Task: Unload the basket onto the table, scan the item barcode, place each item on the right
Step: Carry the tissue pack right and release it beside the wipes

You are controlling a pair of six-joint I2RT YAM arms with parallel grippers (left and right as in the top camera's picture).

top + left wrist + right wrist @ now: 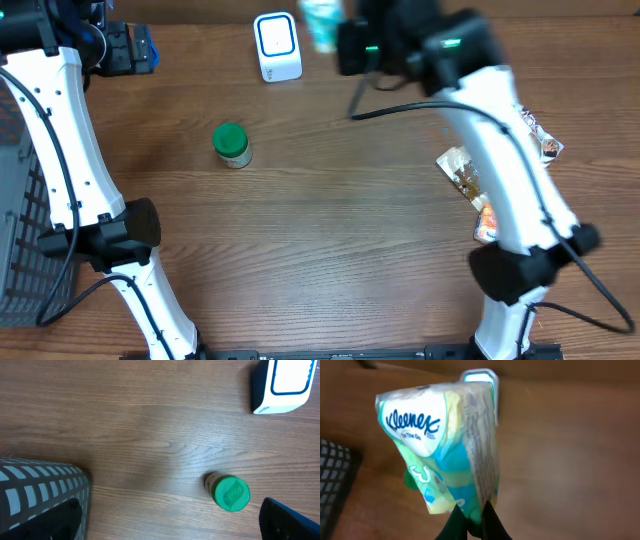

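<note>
Tissue pack (440, 445) pinched by right gripper (474, 512) beside one scanner (277, 46), far edge; left gripper (140, 48) spread; one jar (231, 144) on open table (340, 210)

Overhead, I look straight down on the whole desk (330, 220). My left wrist camera faces down from nearer, sharing the green-capped bottle (231, 493) and scanner (285, 385) with it. My right wrist camera sits close against the tissue pack (445, 445).
</note>
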